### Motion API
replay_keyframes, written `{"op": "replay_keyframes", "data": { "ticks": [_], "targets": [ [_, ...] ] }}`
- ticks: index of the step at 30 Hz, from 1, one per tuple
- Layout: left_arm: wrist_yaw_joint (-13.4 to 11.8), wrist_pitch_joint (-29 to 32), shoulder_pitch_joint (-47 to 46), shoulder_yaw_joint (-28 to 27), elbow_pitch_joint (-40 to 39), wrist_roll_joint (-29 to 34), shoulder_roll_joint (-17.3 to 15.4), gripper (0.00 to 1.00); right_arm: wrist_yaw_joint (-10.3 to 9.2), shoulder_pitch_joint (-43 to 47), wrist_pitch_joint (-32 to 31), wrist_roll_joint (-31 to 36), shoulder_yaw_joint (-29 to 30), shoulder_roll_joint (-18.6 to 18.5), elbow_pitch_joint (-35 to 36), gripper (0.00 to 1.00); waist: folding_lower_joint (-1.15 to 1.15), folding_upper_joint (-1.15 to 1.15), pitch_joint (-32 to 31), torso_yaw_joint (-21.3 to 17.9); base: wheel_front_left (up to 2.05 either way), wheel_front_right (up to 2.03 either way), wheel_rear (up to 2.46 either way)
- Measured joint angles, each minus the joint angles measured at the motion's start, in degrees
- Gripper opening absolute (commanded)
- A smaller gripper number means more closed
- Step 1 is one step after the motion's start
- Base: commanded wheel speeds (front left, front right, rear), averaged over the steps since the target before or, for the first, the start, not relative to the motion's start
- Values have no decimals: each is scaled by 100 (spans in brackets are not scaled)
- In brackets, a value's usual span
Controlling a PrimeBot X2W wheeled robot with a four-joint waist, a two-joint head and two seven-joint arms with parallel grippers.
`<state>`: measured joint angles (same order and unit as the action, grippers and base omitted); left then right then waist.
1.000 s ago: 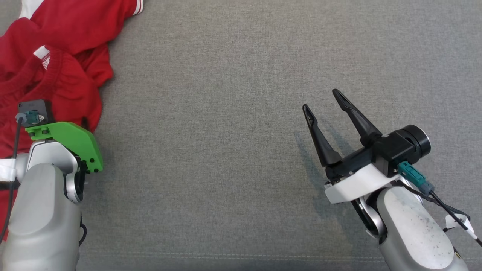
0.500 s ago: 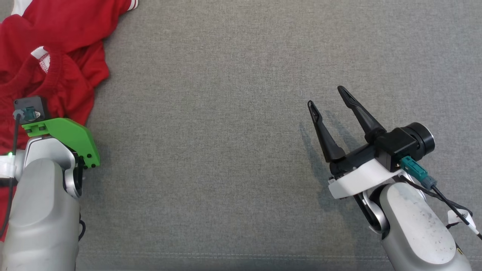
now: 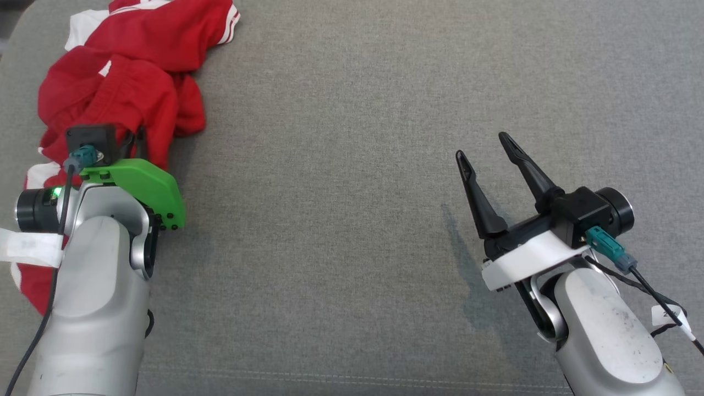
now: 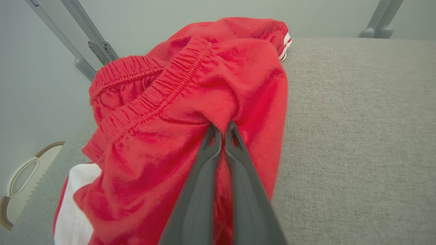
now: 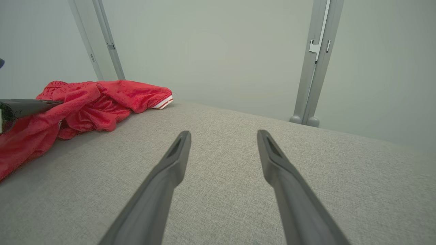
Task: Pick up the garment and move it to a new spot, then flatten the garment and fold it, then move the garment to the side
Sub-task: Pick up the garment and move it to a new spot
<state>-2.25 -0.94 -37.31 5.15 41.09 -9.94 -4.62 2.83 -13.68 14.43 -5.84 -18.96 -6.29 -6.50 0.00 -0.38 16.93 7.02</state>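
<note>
The garment is a pair of red shorts with white side stripes, bunched at the far left of the grey surface. In the left wrist view my left gripper is shut on a pinched fold of the garment just below its elastic waistband, and the cloth drapes down around the fingers. From the head camera the green wrist mount partly covers those fingers. My right gripper hovers open over bare surface at the right, nothing between its fingers. The garment lies far to its left.
The grey fabric surface stretches wide between the two arms, with a stitched seam along its near edge. Metal posts stand against a pale wall behind. A white handled object sits below the surface's left edge.
My left gripper has closed on the garment, and the cloth has gathered up and come rightwards with it. The head view has shifted a little. The right gripper stays open in about the same place.
</note>
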Motion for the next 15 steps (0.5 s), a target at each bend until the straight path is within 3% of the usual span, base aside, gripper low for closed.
{"op": "replay_keyframes", "data": {
  "ticks": [15],
  "targets": [
    [599,-645,0,613,-580,189,37,0,-144,352,0,-179,29,161,-147,100,0,0,-927,-146,0,0,0]
  ]
}}
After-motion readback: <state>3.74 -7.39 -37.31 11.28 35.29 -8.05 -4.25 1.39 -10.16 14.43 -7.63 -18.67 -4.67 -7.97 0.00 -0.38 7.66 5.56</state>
